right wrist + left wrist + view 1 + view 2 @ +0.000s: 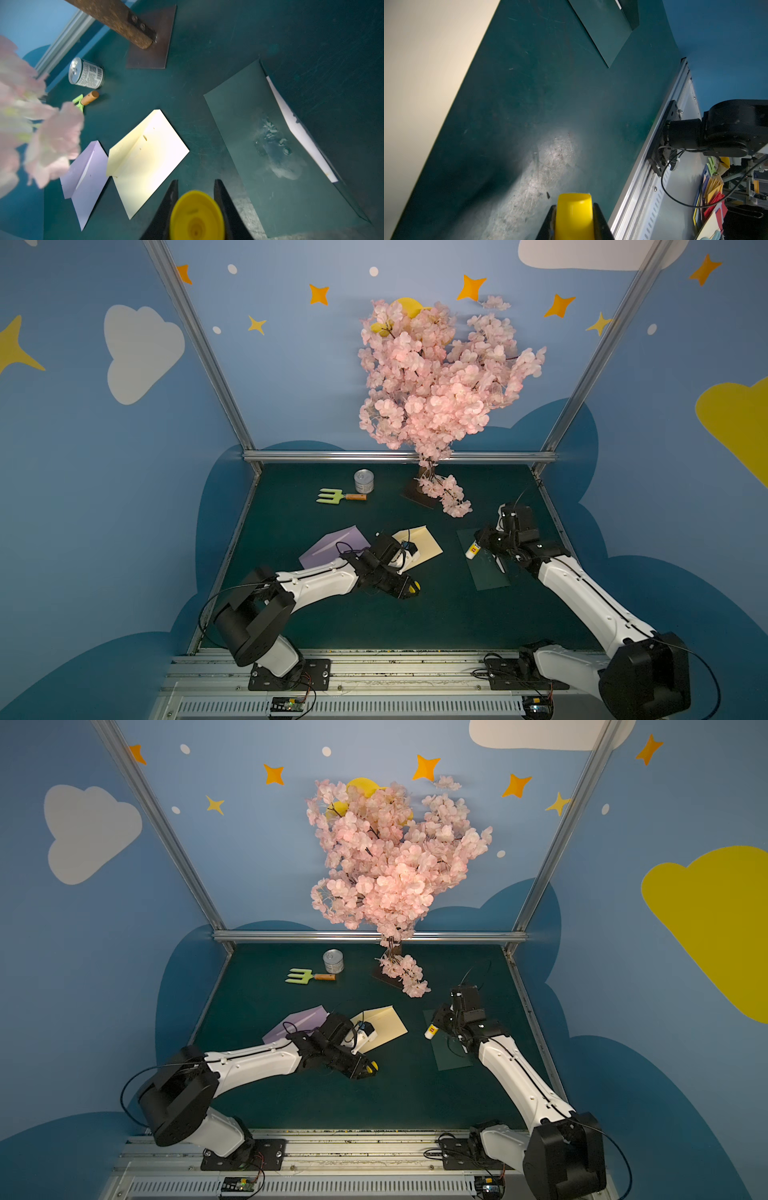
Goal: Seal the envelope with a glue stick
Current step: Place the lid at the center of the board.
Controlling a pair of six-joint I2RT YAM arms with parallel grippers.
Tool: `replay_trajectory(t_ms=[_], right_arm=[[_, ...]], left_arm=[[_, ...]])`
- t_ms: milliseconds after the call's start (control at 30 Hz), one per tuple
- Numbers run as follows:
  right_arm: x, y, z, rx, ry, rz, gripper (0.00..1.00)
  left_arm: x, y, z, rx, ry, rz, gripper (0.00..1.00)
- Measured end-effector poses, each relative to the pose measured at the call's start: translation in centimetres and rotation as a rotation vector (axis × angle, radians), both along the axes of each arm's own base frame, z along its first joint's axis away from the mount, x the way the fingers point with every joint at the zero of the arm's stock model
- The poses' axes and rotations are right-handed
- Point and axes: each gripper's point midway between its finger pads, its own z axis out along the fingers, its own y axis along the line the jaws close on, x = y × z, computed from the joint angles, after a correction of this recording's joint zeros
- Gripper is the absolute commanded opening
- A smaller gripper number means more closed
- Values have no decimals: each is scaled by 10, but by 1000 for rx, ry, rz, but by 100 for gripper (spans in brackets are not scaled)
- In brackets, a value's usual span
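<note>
By green envelope [485, 572], right claw [481, 540] pinching tilted glue stick [472, 550]

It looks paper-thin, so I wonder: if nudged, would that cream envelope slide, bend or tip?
Probably floppy and light: the cream envelope is thin, creased paper. Lying flat on the smooth green mat, it would likely slide rather than tip.

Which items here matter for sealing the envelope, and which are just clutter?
Job:
dark green envelope
glue stick
yellow cap

Clutter:
lilac envelope
cream envelope
tin can
garden fork
blossom tree
</note>
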Motion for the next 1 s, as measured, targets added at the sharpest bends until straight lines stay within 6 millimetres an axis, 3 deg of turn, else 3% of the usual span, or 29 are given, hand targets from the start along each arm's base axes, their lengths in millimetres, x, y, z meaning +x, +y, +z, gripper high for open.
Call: replay_trajectory(t_ms=[133,300,467,667,800,1000], right_arm=[[-14,11,-21,26,110,67,0],[-31,22,-45,63,248,124,0],[-36,27,-46,86,272,143,0],[-37,28,-43,96,267,148,0],[-36,30,-42,110,259,152,0],[-39,34,-45,138,264,160,0]], left_arm=[[2,-8,-6,40,-12,-14,3],[6,-15,-28,138,-3,-28,3],[9,-18,-46,219,5,-29,3],[8,-16,-50,259,2,-44,3],[6,-13,-58,243,-23,-47,22],[7,-19,-55,191,-62,-58,41]])
